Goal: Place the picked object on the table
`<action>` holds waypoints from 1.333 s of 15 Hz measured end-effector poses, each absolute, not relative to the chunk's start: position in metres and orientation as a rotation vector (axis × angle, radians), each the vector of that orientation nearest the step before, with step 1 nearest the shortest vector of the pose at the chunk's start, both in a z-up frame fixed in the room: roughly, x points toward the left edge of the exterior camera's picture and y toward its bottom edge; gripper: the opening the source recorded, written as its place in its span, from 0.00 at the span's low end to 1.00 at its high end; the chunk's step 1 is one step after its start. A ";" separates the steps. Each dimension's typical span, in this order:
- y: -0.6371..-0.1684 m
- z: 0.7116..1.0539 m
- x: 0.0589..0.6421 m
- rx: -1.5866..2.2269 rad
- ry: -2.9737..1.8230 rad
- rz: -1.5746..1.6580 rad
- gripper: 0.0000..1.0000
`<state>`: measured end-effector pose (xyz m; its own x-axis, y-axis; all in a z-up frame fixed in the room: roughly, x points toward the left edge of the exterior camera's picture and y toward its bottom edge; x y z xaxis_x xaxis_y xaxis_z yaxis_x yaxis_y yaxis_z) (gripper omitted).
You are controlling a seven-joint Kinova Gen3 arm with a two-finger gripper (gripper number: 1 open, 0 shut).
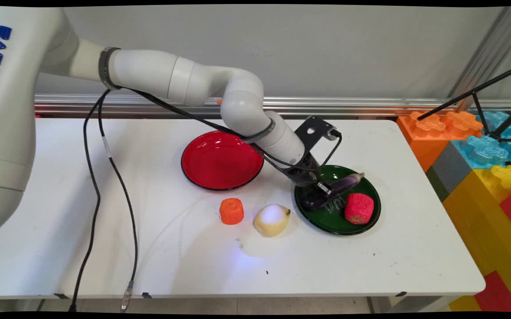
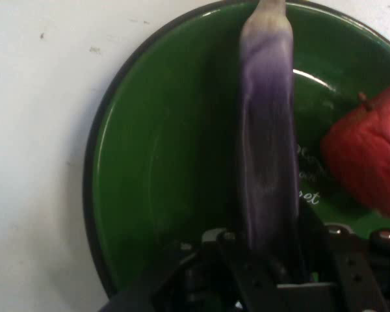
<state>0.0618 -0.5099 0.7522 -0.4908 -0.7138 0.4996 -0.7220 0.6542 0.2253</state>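
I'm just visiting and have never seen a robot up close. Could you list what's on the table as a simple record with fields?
gripper: gripper low over the green plate, at the near end of the eggplant
eggplant: purple, lying in the green plate, its tip over the far rim
green plate also holds: red fruit
red plate: to the left of the green plate, nothing in it
on the table: orange piece and yellow fruit, side by side, apart

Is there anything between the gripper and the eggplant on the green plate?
No. The gripper is already at the eggplant, whose near end runs into its linkage in the hand view. The red fruit lies to one side on the green plate, apart from the eggplant.
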 end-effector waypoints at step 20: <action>-0.468 0.878 0.124 0.918 -2.306 0.100 0.00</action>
